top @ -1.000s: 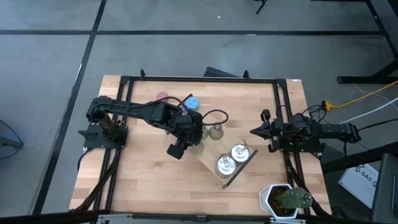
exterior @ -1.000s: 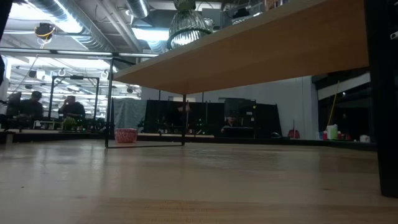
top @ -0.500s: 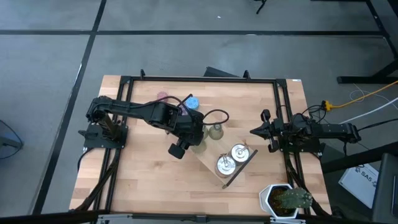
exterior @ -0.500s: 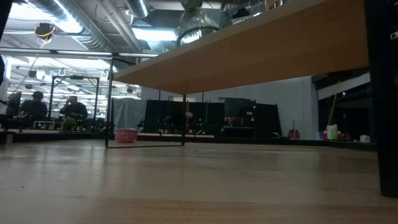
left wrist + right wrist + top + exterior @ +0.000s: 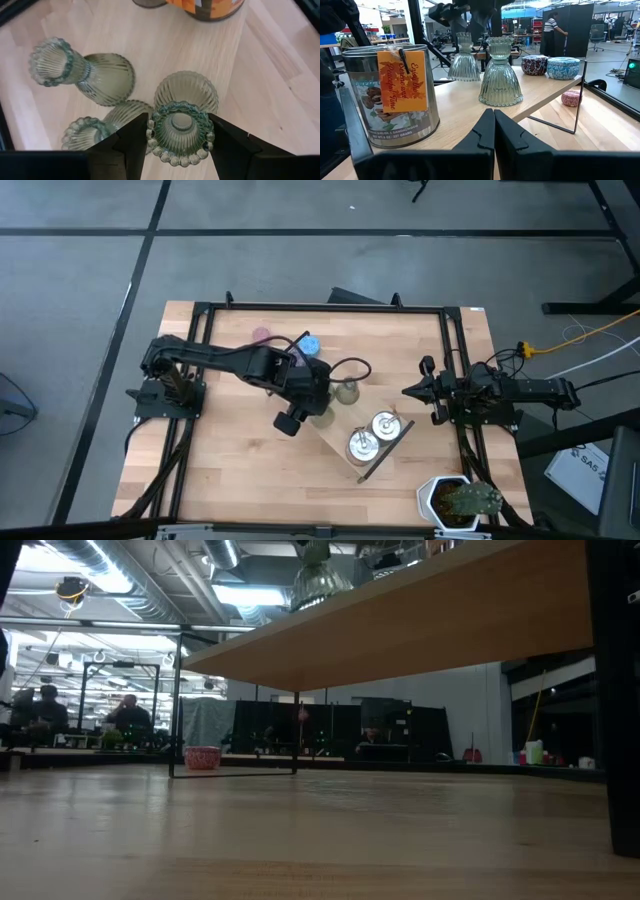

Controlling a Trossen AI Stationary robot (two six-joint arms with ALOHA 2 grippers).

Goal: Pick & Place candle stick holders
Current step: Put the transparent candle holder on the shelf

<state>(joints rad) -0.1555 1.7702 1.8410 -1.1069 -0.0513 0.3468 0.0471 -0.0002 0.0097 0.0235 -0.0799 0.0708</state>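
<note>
- Olive-green ribbed glass sits square between the fingers of the left gripper (image 5: 177, 132): the wrist view looks straight down on a bell-shaped holder (image 5: 181, 127), both dark fingers (image 5: 134, 142) pressed to its beaded top rim. That's a pinch on the holder.
- Seen from above, the left arm reaches from its base at nine o'clock across to the table's middle, with the left gripper (image 5: 318, 402) over the near end of the wooden tray (image 5: 340, 442).
- Over at three o'clock the right gripper (image 5: 408, 391) waits, arm stretched across the table's edge, fingers pressed together, nothing in them.
- The left wrist view shows two more green holders (image 5: 82, 72) standing right beside the gripped one; from overhead the arm covers most of that cluster.
- The high view shows two round shiny silver holders (image 5: 383, 424) on the tray at about five o'clock of the centre, and the blue one (image 5: 308, 344) and pink one (image 5: 262, 335) near twelve o'clock on the bare wood.
- Right wrist view gives the profile: fluted bell skirts, narrow necks, scalloped rims, plus a metal tin with an orange tag (image 5: 395, 97).
- Low view catches just a ribbed glass bell (image 5: 320, 582) above the tray's underside, and a pink holder (image 5: 202, 757) far back.
- White-potted plant (image 5: 458, 500) sits at the five o'clock corner.
</note>
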